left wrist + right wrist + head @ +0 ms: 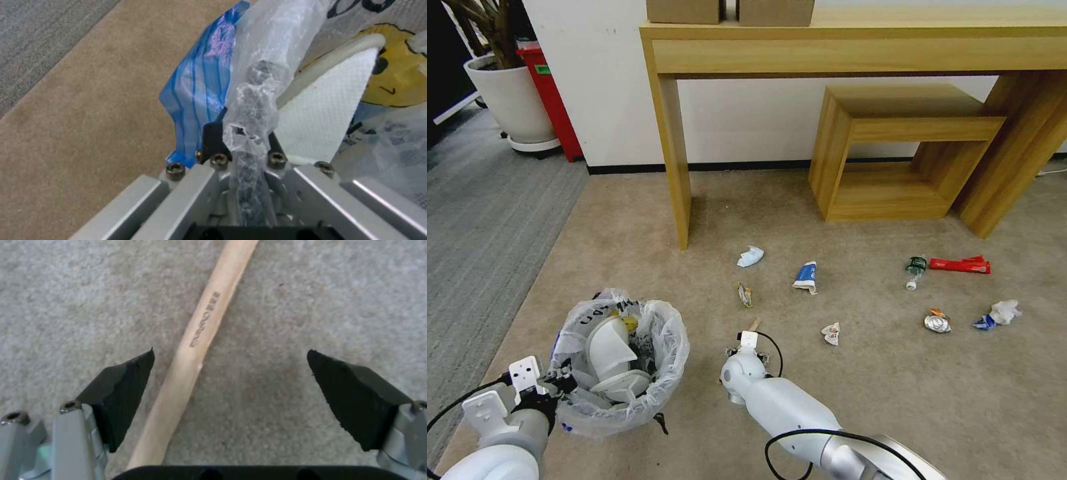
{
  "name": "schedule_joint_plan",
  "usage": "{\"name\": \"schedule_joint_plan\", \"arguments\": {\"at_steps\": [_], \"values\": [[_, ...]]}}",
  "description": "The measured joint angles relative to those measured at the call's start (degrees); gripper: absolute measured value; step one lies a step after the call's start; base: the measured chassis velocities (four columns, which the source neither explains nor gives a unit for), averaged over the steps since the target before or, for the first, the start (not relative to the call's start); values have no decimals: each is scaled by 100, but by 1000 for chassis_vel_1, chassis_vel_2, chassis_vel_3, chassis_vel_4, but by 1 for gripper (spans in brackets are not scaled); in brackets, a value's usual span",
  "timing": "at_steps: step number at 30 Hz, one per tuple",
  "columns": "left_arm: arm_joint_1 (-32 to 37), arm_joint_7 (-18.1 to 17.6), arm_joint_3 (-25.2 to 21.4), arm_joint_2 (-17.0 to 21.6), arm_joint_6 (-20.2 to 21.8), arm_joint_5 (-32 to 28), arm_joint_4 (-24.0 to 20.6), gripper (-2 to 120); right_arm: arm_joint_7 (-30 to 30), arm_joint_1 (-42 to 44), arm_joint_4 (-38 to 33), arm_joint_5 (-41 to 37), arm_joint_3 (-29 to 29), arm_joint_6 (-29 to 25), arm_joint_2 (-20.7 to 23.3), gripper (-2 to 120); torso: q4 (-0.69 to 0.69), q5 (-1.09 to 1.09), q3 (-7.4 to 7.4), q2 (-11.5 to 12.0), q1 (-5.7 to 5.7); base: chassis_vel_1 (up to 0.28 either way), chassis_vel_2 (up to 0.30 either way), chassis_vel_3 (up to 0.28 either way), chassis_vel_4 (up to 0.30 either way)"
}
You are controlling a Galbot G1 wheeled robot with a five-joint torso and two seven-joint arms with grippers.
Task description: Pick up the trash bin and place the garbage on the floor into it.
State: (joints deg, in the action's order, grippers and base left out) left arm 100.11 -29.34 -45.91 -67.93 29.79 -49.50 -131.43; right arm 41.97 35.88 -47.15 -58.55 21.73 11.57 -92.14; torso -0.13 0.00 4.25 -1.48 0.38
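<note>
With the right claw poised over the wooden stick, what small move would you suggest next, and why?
Probably lower the right claw slightly and close it. Its fingers stand open on either side of the wooden stick, which lies flat on the floor nearer one finger. The left claw is shut on the trash bin rim.

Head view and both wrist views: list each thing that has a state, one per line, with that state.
trash bin: upright, gripped at its bag-lined rim, slippers inside.
left gripper: jaws shut on the bin's rim.
right gripper: jaws open, low over the carpet, astride the stick.
wooden stick: flat on the carpet, not gripped.
green bottle: lying on its side.
can: crushed, on the carpet.
red packet: lying flat.
</note>
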Motion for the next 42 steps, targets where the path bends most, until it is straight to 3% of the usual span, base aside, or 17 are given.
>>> {"name": "schedule_joint_plan", "arguments": {"at_steps": [14,20,24,25,27,34,42], "values": [[-25,19,37,-9,-28,18,15,0,-195,-3,183,84,181,-34,0,90,0,0,0,0,0,0,0,0,0],[-86,21,55,-4,-60,30,80,0,-197,-9,171,108,203,-39,1,85,-1,0,0,0,0,0,0,0,0],[-131,25,73,-2,-80,41,114,0,-192,-11,179,152,226,-55,0,73,-1,-1,0,0,0,0,0,0,0],[-148,26,75,4,-85,43,129,0,-183,-11,181,164,234,-62,1,65,-2,-1,-1,-1,0,0,0,0,0],[-156,26,76,9,-87,43,137,0,-180,-11,181,169,241,-63,2,62,-1,-1,-1,-2,0,0,0,0,0],[-207,32,90,27,-101,40,167,0,-142,17,128,181,330,-67,0,31,0,0,0,-2,-1,0,0,0,0],[-194,35,91,34,-120,35,163,0,-100,80,70,220,403,-66,0,22,0,-1,-1,-1,-1,0,0,0,0]]}}
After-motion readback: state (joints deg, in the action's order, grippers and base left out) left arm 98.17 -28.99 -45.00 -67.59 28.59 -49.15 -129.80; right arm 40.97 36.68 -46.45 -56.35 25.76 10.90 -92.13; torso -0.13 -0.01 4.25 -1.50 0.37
